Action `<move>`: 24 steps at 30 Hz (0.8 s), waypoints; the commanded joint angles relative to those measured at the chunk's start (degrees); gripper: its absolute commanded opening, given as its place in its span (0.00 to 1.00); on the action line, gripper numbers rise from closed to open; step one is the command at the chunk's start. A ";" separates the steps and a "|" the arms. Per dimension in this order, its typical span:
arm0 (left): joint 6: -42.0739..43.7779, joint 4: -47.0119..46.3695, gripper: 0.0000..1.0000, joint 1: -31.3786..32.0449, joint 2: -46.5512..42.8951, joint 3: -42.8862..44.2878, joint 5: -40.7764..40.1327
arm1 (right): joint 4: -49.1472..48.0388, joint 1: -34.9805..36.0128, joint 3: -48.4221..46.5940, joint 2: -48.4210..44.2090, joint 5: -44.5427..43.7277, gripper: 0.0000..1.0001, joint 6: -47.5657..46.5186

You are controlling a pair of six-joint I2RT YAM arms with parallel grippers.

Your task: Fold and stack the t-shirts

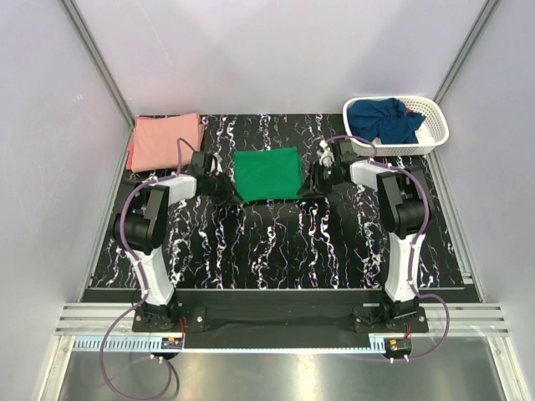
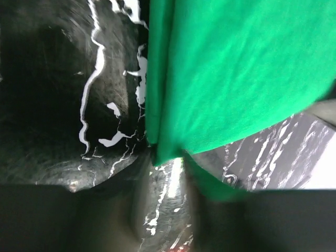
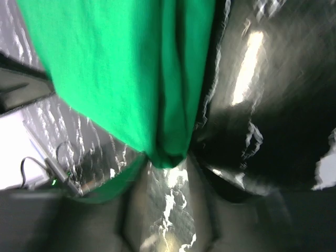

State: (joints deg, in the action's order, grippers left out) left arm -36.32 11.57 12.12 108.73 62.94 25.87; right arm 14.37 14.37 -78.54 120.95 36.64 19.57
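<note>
Tabletop (image 1: 276, 242): arms (image 1: 150, 213) low, left tool (image 1: 228, 197) and right tool (image 1: 308, 190) astride green t-shirt (image 1: 267, 174) corners (grip unclear).

I'm working in what looks like a robotics lab cell: white panel walls (image 1: 50, 167) in aluminium framing at 9, 12 and 3 o'clock, with the left arm (image 1: 146, 221) and right arm (image 1: 401, 209) bolted to a rail (image 1: 276, 317) at 6 o'clock of the marbled tabletop (image 1: 276, 242).

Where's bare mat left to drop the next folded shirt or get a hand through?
Free: the near half of the mat, in front of the green t-shirt; the far strip between pink t-shirt and basket. Crowded: left gripper and right gripper flank the green one.
</note>
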 commanded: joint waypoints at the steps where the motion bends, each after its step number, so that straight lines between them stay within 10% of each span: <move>1: -0.95 -6.38 0.21 1.15 0.17 -2.81 4.80 | -1.80 0.57 4.09 -5.01 -0.96 0.36 -0.50; 4: -1.65 -6.22 0.00 2.29 -3.25 -6.24 4.55 | -3.20 1.18 10.31 -8.60 -1.14 0.14 -0.15; 9: -2.53 -2.79 0.00 3.79 -11.50 -12.99 1.73 | -3.39 1.54 18.15 -15.46 -1.93 0.11 0.64; 16: -1.57 4.06 0.44 2.83 -16.18 -11.28 -1.43 | 2.05 1.36 20.81 -21.97 -5.08 0.50 -0.67; 24: 9.24 -0.67 0.49 -3.77 -9.59 0.51 3.23 | 3.30 0.57 8.25 -18.12 -3.07 0.56 -5.94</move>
State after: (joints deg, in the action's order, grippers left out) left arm -32.82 16.12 9.89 97.10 59.16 26.41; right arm 19.42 15.25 -63.83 100.82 32.21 17.47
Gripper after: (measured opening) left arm 0.492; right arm 0.570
